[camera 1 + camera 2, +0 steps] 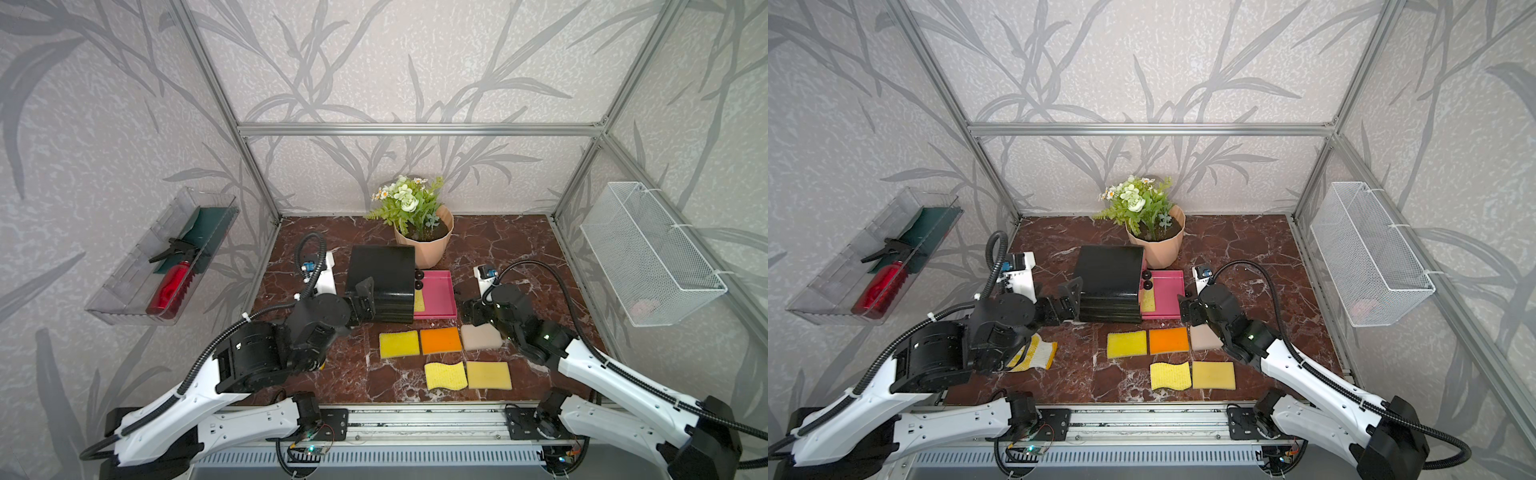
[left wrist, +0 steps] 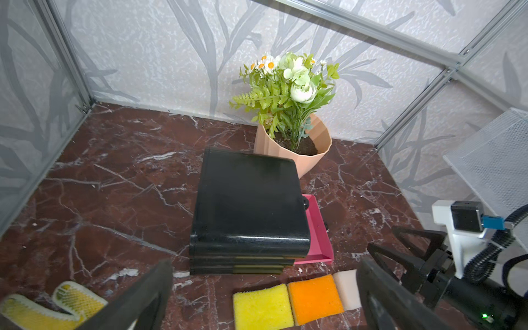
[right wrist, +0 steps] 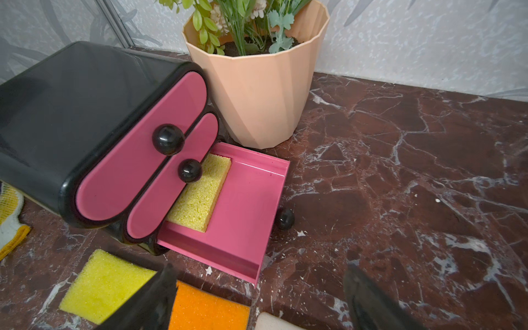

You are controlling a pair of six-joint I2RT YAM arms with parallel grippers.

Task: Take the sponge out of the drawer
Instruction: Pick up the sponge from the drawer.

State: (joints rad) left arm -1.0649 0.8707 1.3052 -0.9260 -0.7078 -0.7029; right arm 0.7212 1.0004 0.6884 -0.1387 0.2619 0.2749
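Closest to the lens in the right wrist view, your right pincer (image 3: 260, 268) stands spread wide. Its two dark fingers (image 3: 154, 303) are well apart with nothing between them, and it hangs by the orange sponge (image 3: 205, 311), near the open end of the pink drawer (image 3: 243, 223). That drawer is pulled out at the bottom of the black cabinet (image 3: 71, 94). Your yellow sponge (image 3: 200, 194) lies flat inside it at the inner end, partly tucked beneath the drawer front above. Your left pincer (image 1: 1069, 301) is released too, fingers wide and holding nothing, close by the cabinet's opposite side; you cannot tell whether it touches. Five loose sponges (image 1: 445, 376) lie on the bench (image 1: 519, 249) near the cabinet.
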